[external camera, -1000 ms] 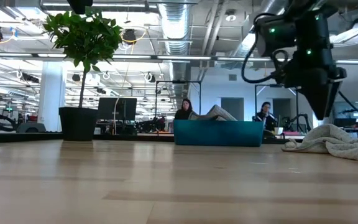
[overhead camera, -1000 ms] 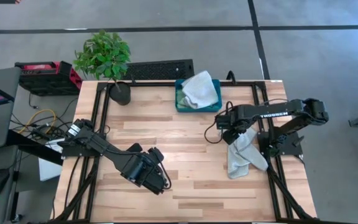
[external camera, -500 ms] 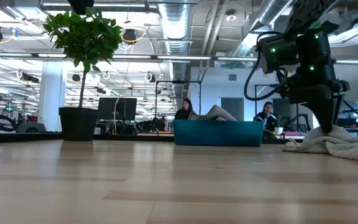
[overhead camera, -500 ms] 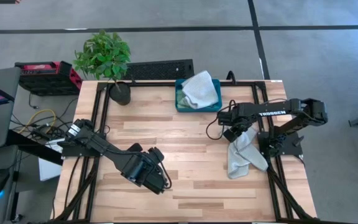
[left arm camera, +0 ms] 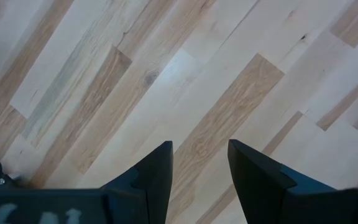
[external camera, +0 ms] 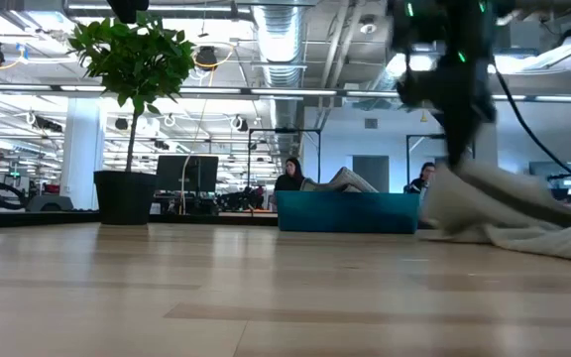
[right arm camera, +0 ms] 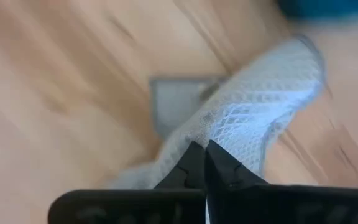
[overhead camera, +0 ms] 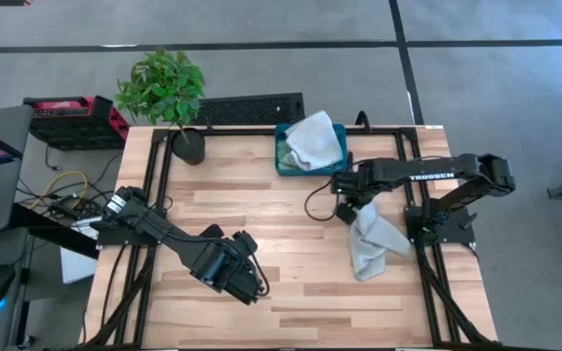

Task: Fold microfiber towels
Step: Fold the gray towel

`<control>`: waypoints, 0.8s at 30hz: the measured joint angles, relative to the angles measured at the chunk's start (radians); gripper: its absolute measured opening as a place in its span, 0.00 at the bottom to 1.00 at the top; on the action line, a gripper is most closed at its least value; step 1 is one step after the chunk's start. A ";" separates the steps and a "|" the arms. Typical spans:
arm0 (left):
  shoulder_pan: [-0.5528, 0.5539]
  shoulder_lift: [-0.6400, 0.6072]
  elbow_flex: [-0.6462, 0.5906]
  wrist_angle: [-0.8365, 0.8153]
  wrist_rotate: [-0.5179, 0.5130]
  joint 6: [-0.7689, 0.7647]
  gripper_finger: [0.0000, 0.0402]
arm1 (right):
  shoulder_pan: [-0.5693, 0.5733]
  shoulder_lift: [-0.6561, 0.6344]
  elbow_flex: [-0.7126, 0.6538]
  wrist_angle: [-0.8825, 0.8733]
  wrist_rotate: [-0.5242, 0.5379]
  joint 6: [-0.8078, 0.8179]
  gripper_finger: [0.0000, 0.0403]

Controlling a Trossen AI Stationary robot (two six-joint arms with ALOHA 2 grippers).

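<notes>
A pale grey towel (overhead camera: 369, 239) lies crumpled on the table's right half; it also shows in the low view (external camera: 523, 213). My right gripper (overhead camera: 351, 201) is shut on the towel's far end (right arm camera: 253, 118). My left gripper (overhead camera: 258, 289) hangs open and empty over bare wood near the table's front (left arm camera: 201, 168). More towels (overhead camera: 315, 139) are heaped in the teal bin (overhead camera: 285, 164) at the far edge. My right gripper pinches a raised fold of the grey towel (right arm camera: 225, 140) between its two shut fingers, at the towel's far end. The fingers come from above, pointing down. That end is lifted off the wood, and the cloth slopes down from it to the rest (external camera: 563, 238), which lies on the table.
A potted plant (overhead camera: 169, 93) stands at the far left corner. Black frame rails (overhead camera: 413, 210) run along both sides of the table. Bare wood (overhead camera: 281, 224) lies between the two grippers.
My right gripper has gone down onto the grey towel's far end and taken hold, then moved toward the table's left edge. The towel's far end has been lifted and drawn left. Its near part has stayed on the table.
</notes>
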 joint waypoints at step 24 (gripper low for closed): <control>-0.001 -0.001 0.000 -0.013 0.045 -0.001 0.37 | 0.236 0.447 0.396 0.286 -0.218 -0.158 0.02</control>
